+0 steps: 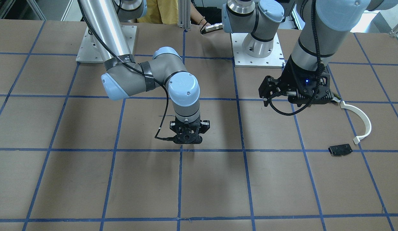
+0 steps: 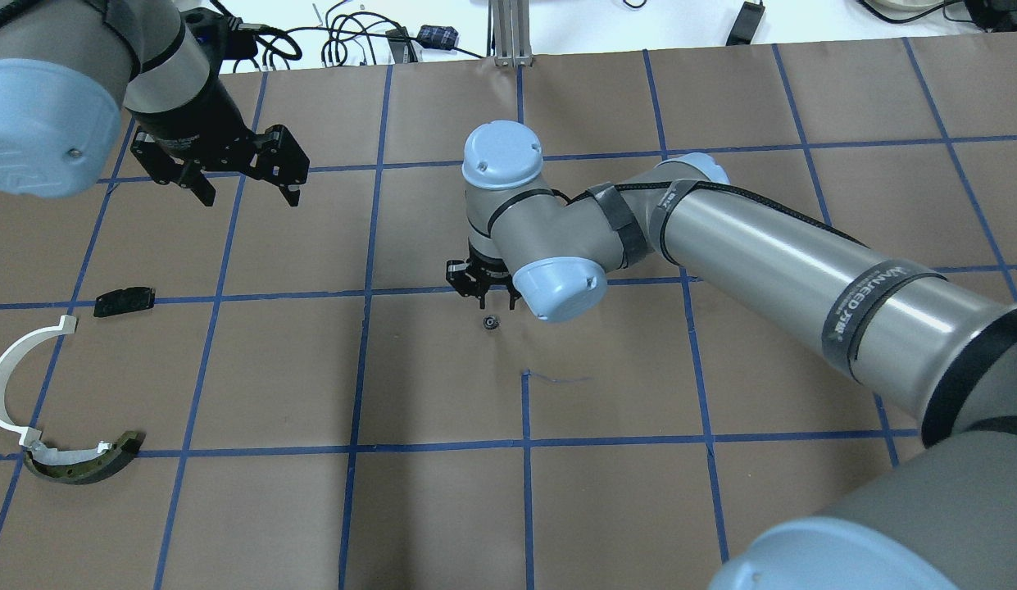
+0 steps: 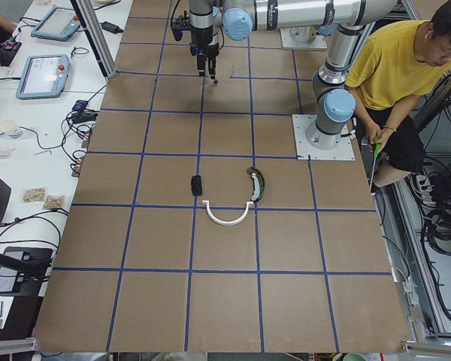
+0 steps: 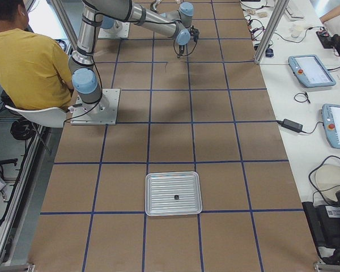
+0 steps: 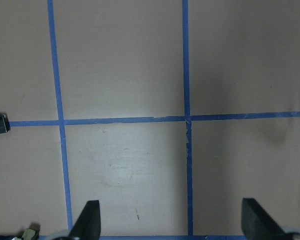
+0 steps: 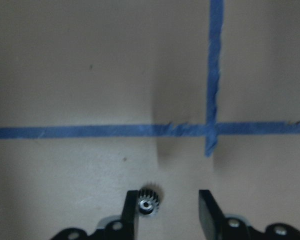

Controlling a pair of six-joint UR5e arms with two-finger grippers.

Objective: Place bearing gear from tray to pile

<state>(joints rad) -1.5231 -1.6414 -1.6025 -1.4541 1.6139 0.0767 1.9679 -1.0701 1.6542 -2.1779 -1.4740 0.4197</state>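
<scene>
The bearing gear [image 2: 491, 323], a small dark toothed wheel, lies on the brown paper near the table's middle. In the right wrist view the gear [image 6: 149, 202] sits just beside the inner face of one finger. My right gripper [image 2: 483, 295] hangs over it, open, with nothing clamped. The pile lies far off on my left: a white arc strip [image 2: 8, 385], a flat black piece [image 2: 124, 301] and a dark curved piece [image 2: 82, 463]. My left gripper [image 2: 247, 192] hovers open beyond the pile, empty [image 5: 172, 222]. The tray [image 4: 173, 193] stands at my right end with a small dark part in it.
A person in a yellow shirt [image 3: 398, 68] sits behind the robot bases. Tablets and cables [image 4: 311, 71] lie on the white bench past the table's far edge. Blue tape lines grid the brown paper.
</scene>
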